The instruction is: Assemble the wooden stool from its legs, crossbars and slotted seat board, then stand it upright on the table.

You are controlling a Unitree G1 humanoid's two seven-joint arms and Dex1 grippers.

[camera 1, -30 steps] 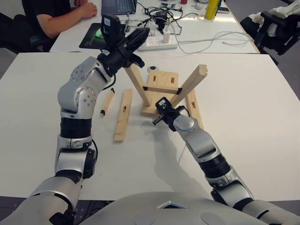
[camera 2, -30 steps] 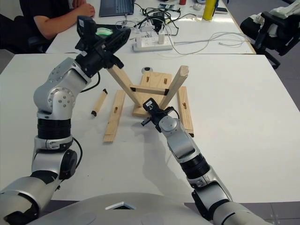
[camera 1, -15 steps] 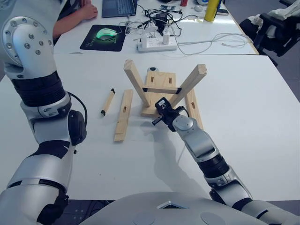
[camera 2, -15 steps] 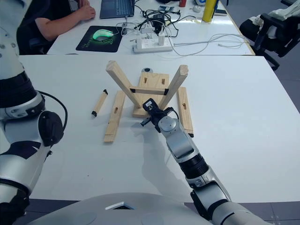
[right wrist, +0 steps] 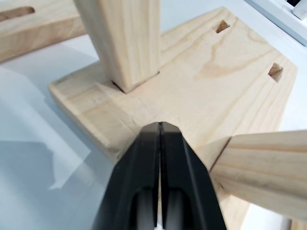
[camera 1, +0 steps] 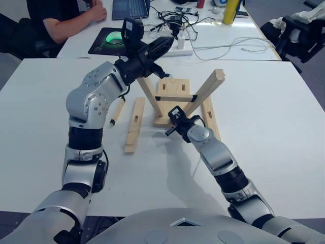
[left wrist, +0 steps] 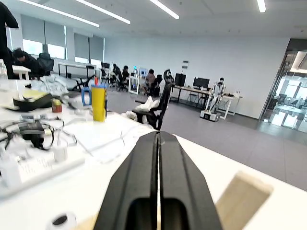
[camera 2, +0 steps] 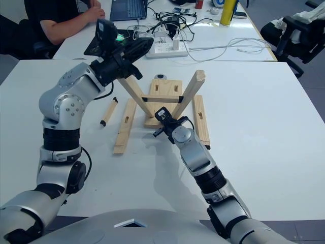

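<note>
Wooden stool, half built and upside down, at the middle of the white surface. Slotted seat board flat on the top, with the left leg and right leg rising from it in a V, tied by a dark-ended crossbar.

One loose slotted piece flat just left of the board, a second slotted piece along its right edge, partly under the right leg. Short rod farther left.

Left end effector raised by the top of the left leg, fingers pressed together on nothing. Right end effector low at the near edge of the seat board, between the feet of the two legs, fingers likewise pressed together and empty.

Power strip and cables on the desk behind.
</note>
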